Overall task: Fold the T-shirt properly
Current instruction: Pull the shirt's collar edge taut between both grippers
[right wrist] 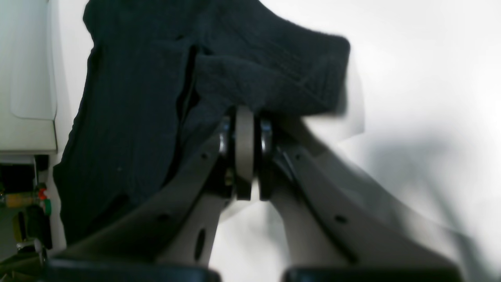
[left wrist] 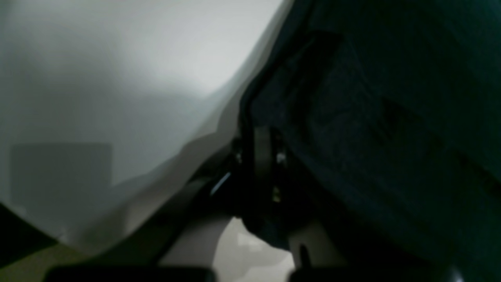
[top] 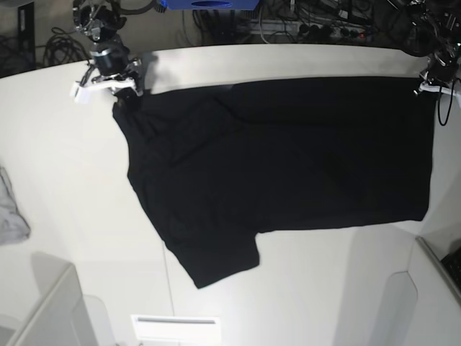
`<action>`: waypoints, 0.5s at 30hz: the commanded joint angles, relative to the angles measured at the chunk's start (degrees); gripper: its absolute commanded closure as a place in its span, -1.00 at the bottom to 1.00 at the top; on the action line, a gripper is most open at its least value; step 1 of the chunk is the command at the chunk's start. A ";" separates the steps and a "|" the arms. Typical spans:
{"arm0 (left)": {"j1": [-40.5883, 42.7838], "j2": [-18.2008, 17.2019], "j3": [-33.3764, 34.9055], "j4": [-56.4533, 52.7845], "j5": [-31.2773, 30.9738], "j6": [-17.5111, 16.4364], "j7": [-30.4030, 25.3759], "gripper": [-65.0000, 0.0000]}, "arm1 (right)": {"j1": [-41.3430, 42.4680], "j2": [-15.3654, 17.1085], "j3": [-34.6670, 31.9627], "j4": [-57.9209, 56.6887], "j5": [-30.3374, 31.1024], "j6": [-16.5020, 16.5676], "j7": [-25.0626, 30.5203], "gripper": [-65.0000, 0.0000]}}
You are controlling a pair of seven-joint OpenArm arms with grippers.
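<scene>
The black T-shirt [top: 288, 158] lies spread over the white table [top: 65, 151], its top edge stretched along the far side and one sleeve pointing toward the front. My right gripper [top: 124, 92] sits at the shirt's far left corner. In the right wrist view this right gripper [right wrist: 244, 113] is shut on a bunched fold of the T-shirt [right wrist: 129, 117]. My left gripper [top: 426, 85] is at the shirt's far right corner. The left wrist view shows the left gripper [left wrist: 261, 133] shut on the dark T-shirt [left wrist: 391, 117]. No print shows.
A small grey cloth [top: 11, 209] lies at the table's left edge. White bins stand at the front left [top: 50, 310] and front right [top: 425, 288]. A white label plate [top: 173, 328] is at the front edge. Cables and gear crowd the floor behind the table.
</scene>
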 commanded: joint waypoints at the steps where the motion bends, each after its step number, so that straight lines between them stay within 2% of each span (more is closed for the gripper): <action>1: 0.29 -0.44 -0.36 1.50 -0.54 -0.03 -1.04 1.00 | -0.77 0.31 1.19 1.19 -0.01 0.64 1.46 1.00; 7: 3.28 -0.18 3.94 3.61 -0.62 -0.12 -1.22 1.00 | -2.70 0.14 5.85 1.28 0.07 0.82 1.38 1.00; 15: 5.74 3.34 4.91 8.89 -0.62 -0.12 -1.04 1.00 | -5.96 0.05 7.43 1.37 0.07 0.99 1.38 1.00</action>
